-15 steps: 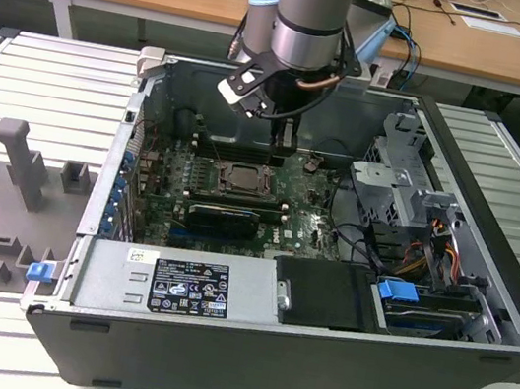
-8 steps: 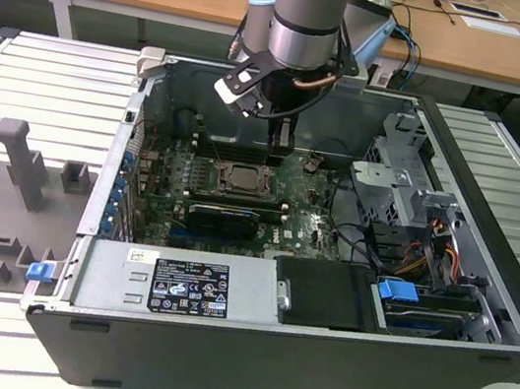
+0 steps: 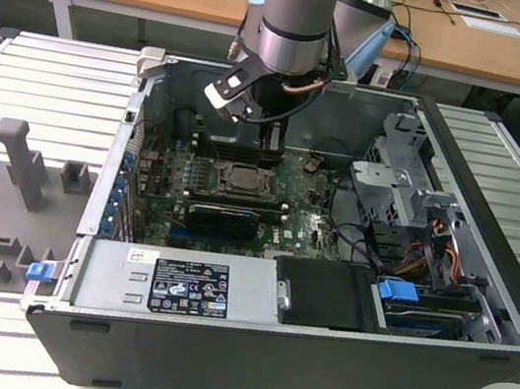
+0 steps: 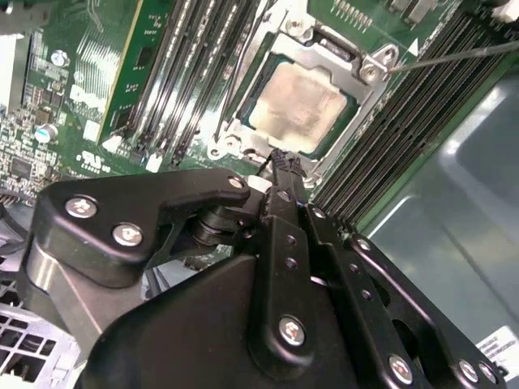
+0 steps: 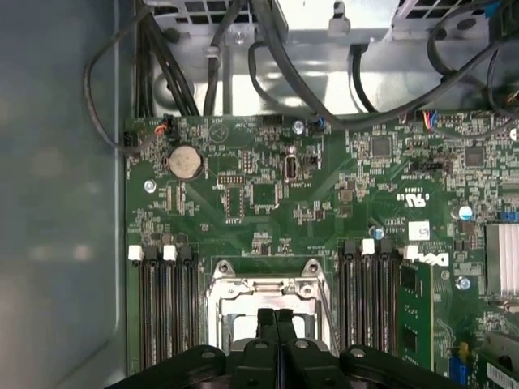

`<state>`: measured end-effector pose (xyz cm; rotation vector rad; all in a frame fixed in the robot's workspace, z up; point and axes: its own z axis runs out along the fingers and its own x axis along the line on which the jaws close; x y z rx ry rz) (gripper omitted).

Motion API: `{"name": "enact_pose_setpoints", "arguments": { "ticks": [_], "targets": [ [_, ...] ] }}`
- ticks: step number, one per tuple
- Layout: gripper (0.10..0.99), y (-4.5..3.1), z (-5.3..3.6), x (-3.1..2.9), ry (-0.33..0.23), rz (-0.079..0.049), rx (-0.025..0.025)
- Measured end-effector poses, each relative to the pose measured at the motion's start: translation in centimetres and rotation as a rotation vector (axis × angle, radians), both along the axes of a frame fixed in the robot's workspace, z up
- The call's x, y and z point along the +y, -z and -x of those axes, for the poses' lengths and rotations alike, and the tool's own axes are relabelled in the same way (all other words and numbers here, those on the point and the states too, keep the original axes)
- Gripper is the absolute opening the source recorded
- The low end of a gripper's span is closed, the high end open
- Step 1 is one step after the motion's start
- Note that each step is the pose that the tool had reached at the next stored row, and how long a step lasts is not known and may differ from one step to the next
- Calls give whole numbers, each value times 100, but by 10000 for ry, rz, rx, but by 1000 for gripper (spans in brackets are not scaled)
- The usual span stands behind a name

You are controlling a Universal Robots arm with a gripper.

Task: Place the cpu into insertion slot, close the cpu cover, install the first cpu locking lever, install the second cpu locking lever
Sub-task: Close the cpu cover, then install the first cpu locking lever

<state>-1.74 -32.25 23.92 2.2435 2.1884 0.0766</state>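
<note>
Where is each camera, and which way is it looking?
Exterior view: off the arm, above the open computer case, looking down inside; shows the arm and gripper.
First wrist view: on the arm, looking past the gripper at the motherboard.
Second wrist view: on the arm, looking along the shut jaws at the cpu.
Both wrist views share the gripper and the insertion slot.

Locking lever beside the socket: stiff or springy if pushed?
Probably springy: the locking lever is a thin wire rod. Its smooth, narrow surface may slip off the gripper. Held at one end beside the cpu, it should pivot, not slide.
</note>
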Motion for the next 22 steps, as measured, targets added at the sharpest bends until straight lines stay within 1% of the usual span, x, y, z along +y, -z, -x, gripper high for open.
{"name": "enact_pose_setpoints", "arguments": {
  "ticks": [7, 11, 13, 18, 22],
  "targets": [
    [106, 3, 117, 1, -1, -5, -1],
    [106, 4, 161, 1, -1, -5, -1],
    [106, 4, 199, 1, -1, -5, 0],
    [106, 4, 219, 0, -2, -4, 0],
    [106, -45, 220, 1, -4, -5, 0]
  ]
}}
